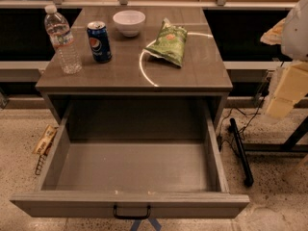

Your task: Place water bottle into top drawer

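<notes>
The water bottle (62,40), clear ribbed plastic with a white cap and a pale label, stands upright at the left edge of the table top (192,73). The top drawer (130,170) is pulled fully out below the table top; it is empty, with a small black handle (131,212) on its front panel. My gripper (281,95), with cream-coloured parts, hangs at the far right, beside the table and well away from the bottle. It holds nothing that I can see.
A blue soda can (99,41) stands just right of the bottle. A white bowl (129,22) is at the back and a green snack bag (168,43) lies right of centre. A black bar (240,150) and cables lie on the floor to the right.
</notes>
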Available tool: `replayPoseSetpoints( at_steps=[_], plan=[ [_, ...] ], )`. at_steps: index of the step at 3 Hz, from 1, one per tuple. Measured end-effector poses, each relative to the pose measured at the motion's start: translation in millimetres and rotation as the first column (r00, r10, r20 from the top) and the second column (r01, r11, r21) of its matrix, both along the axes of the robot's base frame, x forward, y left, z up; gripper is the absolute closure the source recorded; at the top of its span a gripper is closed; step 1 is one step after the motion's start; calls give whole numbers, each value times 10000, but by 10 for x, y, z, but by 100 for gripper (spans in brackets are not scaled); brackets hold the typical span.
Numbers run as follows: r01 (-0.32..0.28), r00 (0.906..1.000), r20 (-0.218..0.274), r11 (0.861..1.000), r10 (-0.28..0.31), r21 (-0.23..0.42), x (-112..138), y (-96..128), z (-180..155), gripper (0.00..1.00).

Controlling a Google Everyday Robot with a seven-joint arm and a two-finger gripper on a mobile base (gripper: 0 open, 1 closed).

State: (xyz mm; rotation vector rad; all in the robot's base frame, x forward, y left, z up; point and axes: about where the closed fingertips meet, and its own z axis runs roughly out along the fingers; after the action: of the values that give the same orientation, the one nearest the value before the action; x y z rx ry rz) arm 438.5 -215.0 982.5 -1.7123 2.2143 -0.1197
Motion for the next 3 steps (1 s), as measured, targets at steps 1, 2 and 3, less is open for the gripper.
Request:
replayPoseSetpoints(
  at_steps=[1, 2, 3],
  plan=[
    [0, 10000, 2, 10000, 0, 0, 0, 0, 1, 0],
    [94, 9999, 82, 9988, -98, 484, 7, 22, -2, 0],
    [832, 9957, 164, 9560, -914, 2812, 221, 268, -86, 0]
  ],
)
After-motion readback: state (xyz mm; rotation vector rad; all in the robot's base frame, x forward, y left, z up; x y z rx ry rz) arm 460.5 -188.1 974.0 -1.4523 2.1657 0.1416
